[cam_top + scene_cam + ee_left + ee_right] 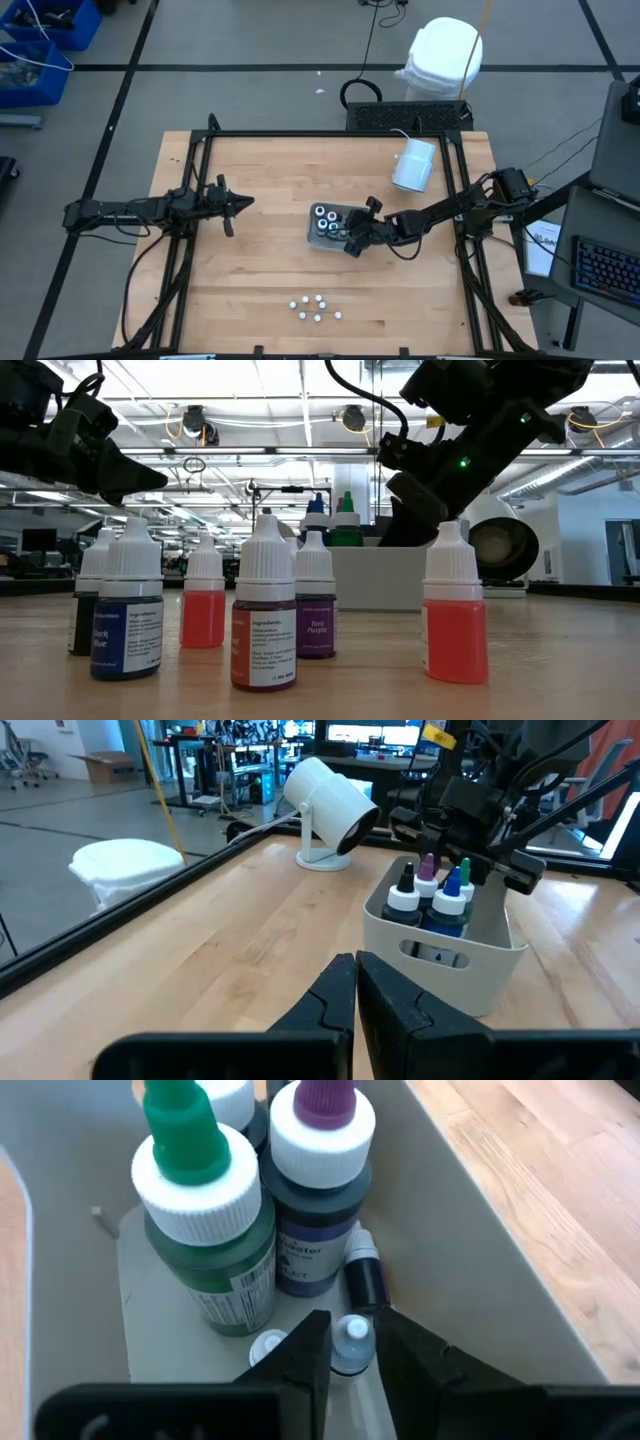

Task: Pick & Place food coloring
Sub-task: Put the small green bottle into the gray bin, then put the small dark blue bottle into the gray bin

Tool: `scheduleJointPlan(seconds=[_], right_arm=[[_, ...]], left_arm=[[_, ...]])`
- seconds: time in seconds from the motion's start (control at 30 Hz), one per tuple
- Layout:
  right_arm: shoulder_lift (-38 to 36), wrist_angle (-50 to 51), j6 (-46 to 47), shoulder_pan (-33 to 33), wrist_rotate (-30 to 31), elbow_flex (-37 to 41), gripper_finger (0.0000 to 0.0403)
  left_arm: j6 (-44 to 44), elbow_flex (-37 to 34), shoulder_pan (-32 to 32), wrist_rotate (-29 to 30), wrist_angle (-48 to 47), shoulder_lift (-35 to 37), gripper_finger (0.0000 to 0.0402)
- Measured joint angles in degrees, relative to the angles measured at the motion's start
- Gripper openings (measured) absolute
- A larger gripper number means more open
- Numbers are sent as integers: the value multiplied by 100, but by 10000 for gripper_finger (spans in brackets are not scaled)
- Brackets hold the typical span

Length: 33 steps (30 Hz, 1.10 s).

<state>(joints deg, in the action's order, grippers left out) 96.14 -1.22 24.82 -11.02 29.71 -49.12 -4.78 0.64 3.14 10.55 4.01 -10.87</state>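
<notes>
A pale tray (316,240) sits mid-table, holding larger dark bottles, among them a green-topped one (205,1230) and a purple-topped one (320,1190). My right gripper (352,1355) reaches down into the tray's right side with a tiny food coloring bottle (358,1305) between its fingertips. Another white cap (265,1345) lies beside it. Several tiny white-capped bottles (315,308) stand upright near the table's front edge, filled with red, blue and purple (265,610). My left gripper (237,205) hovers shut to the left of the tray, with nothing in it. My right gripper has the tiny bottle's white cap (352,1338) pinched between its two fingertips, coming slanting down from the table's right side. The body (365,1275) is below the cap, mostly hidden. Whether its bottom rests on the tray floor I cannot tell.
A white cylinder (414,165) lies on its side at the back right of the table. Black frame rails (300,134) run along the table's edges. Bare wood lies between the tray and the front group of bottles.
</notes>
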Motion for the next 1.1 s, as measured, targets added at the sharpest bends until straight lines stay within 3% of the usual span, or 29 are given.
scheduleJointPlan(seconds=[0.3,0.6,0.9,1.1], right_arm=[[-14,-71,-73,62,16,0,97],[-959,-35,-821,-76,46,-238,75],[-1404,-109,-1575,-1643,73,-606,14],[-1259,-233,-1344,-2595,1388,-290,7]], left_arm=[[0,0,0,-2,0,0,19],[0,0,0,-9,10,0,19],[-7,2,0,-15,-75,0,19],[-177,4,0,-20,-96,0,19]])
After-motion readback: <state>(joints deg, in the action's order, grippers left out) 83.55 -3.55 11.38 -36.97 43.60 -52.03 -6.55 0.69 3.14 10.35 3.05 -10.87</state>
